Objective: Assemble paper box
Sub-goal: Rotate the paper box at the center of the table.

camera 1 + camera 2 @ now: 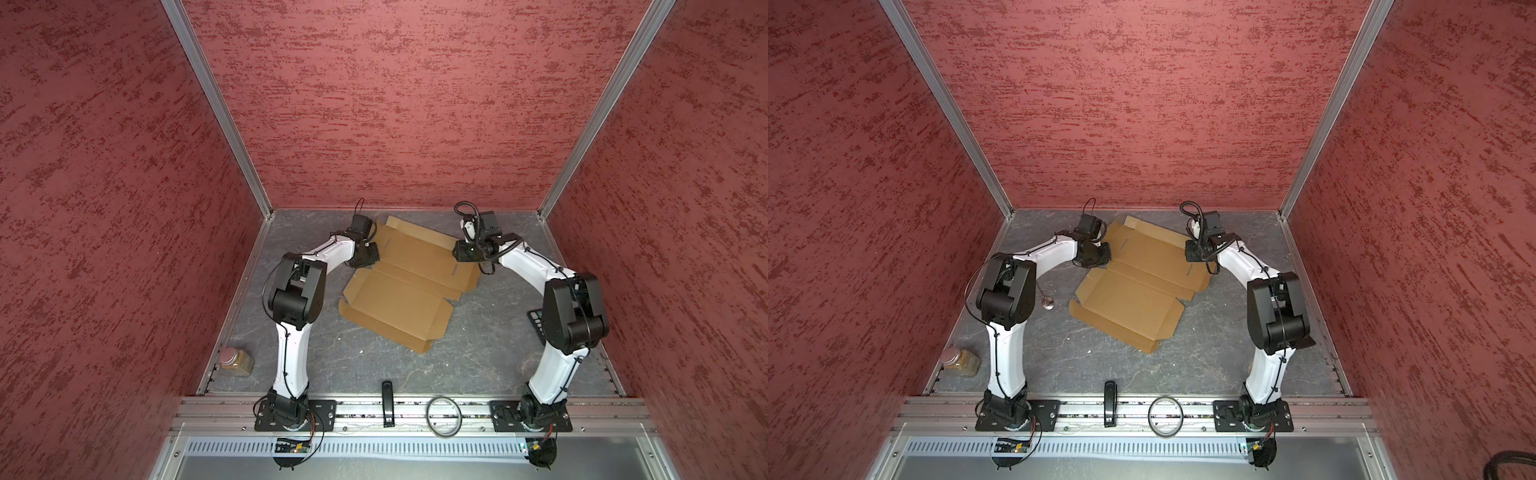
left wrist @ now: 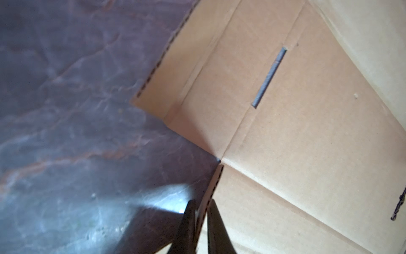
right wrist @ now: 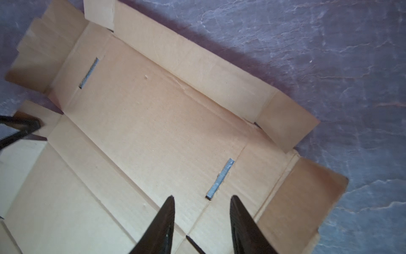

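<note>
glass jar [image 1: 237,362] far left, metal spoon [image 1: 1047,304] shows in a top view only, left gripper [image 2: 202,204] clamped on corrugated edge of paper box [image 1: 409,286], flat creased tan sheet mid-table, slots clear in wrist views, right gripper [image 3: 202,198] fingers apart above it

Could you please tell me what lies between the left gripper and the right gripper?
Only the unfolded paper box, pinched at its edge by the left gripper; both top views show it.

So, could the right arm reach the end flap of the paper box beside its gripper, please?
Probably yes: the right gripper hangs open above the paper box, and nothing stands between it and that end flap.
</note>
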`<state>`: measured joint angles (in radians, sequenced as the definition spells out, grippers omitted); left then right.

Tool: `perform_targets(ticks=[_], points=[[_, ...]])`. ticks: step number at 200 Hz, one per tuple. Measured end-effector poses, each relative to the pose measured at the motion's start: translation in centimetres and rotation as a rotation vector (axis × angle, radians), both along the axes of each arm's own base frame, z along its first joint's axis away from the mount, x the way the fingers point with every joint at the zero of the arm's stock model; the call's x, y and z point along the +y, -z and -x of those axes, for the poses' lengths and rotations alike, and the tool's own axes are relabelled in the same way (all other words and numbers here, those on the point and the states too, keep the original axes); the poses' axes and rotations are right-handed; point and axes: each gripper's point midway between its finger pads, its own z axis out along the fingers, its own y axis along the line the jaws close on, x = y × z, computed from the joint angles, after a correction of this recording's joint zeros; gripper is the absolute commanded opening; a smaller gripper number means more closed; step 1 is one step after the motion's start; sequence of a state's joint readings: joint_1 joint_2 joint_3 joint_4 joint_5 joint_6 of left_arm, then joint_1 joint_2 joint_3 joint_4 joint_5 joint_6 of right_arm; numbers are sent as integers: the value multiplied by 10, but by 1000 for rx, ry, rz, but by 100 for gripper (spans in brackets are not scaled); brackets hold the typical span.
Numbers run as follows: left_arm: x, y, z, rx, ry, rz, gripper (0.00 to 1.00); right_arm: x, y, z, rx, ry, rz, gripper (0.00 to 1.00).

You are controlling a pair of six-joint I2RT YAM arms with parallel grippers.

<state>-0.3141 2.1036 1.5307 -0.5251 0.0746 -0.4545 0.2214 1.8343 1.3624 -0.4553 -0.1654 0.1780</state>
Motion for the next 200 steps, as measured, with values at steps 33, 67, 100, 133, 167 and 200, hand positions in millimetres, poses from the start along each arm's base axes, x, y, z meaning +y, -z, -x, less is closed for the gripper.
perform_targets(ticks=[33,67,100,133,167,200], points=[[5,1,13,2,-88,16,14,6,12,10,40,44,-73,43],[0,4,27,6,-149,35,16,18,20,19,78,57,-114,44],[-10,11,45,21,-176,41,24,43,16,20,69,23,-159,45],[-19,12,54,13,-185,41,34,61,24,22,90,-4,-185,45],[-23,12,55,0,-185,39,39,70,33,22,115,-1,-213,44],[-20,9,55,-19,-187,30,43,72,42,19,128,13,-226,43]])
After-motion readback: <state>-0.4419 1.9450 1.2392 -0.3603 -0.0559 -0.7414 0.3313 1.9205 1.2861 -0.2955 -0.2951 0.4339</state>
